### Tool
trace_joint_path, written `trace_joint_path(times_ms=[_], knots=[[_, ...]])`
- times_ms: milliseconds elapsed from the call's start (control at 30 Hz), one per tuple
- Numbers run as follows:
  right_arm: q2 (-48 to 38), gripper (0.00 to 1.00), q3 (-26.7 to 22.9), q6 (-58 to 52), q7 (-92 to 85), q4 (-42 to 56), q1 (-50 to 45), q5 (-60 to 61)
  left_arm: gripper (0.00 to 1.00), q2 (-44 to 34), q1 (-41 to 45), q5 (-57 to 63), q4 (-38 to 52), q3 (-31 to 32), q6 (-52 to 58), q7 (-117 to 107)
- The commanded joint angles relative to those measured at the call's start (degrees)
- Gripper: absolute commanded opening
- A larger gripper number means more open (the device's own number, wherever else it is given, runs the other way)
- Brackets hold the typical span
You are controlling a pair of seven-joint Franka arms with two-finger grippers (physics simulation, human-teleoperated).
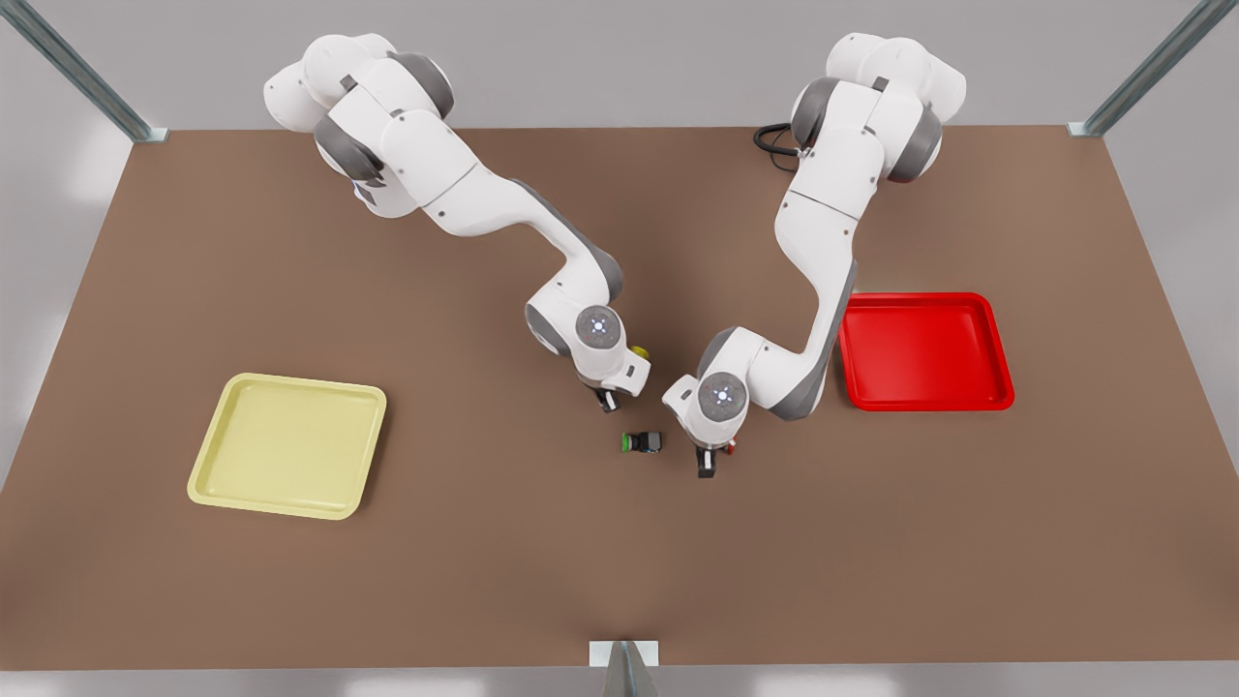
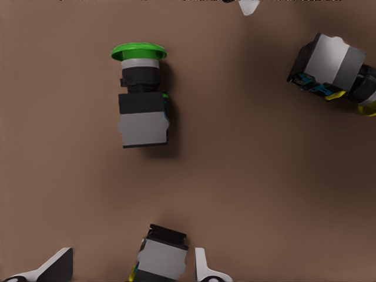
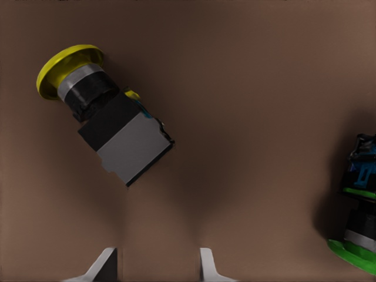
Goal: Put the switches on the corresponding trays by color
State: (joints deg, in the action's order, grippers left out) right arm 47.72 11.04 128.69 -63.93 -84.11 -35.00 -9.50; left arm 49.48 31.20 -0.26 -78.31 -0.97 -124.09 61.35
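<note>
The yellow switch (image 3: pixel 106 117) lies on its side on the table, its cap peeking out beside the wrist of the arm on the front view's left (image 1: pixel 639 351). My right gripper (image 3: pixel 157 254) (image 1: pixel 607 398) hovers open just short of it, nothing between its fingers. The red switch (image 1: pixel 731 447) shows as a red speck under the other arm. My left gripper (image 2: pixel 134 254) (image 1: pixel 706 467) stands open astride its grey-black body (image 2: pixel 163 255); the cap is hidden. The pale yellow tray (image 1: pixel 290 445) sits at the front view's left, the red tray (image 1: pixel 924 353) at its right.
A green-capped switch (image 1: pixel 642 442) (image 2: pixel 141 100) lies on its side between the two grippers, also at the edge of the right wrist view (image 3: pixel 359 205). The yellow switch (image 2: pixel 338 64) shows farther off in the left wrist view. Brown tabletop (image 1: pixel 542 561) stretches around.
</note>
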Motion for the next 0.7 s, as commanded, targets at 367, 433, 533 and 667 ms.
trace_joint_path(times_ms=[367, 433, 533, 667], knots=[[-2.72, 1.00, 2.67, -3.62, -23.26, -0.70, -0.86, -5.00, 0.98, -0.08, -0.44, 0.18, -2.02, 0.00, -2.12, 0.26], [-2.36, 1.00, 2.76, -3.71, -23.44, -0.88, -1.03, -4.83, 0.96, -0.08, -0.44, 0.18, -2.54, 0.00, -2.65, 0.26], [-1.84, 1.00, 3.20, -3.71, -23.52, -1.05, -1.03, -4.83, 0.90, -0.08, -0.44, 0.35, -3.07, 0.00, -3.70, 0.44], [-1.05, 1.00, 3.55, -3.71, -23.52, -0.97, -1.82, -4.91, 0.76, -0.26, -0.53, 0.70, -3.78, 0.00, -4.05, 0.88]])
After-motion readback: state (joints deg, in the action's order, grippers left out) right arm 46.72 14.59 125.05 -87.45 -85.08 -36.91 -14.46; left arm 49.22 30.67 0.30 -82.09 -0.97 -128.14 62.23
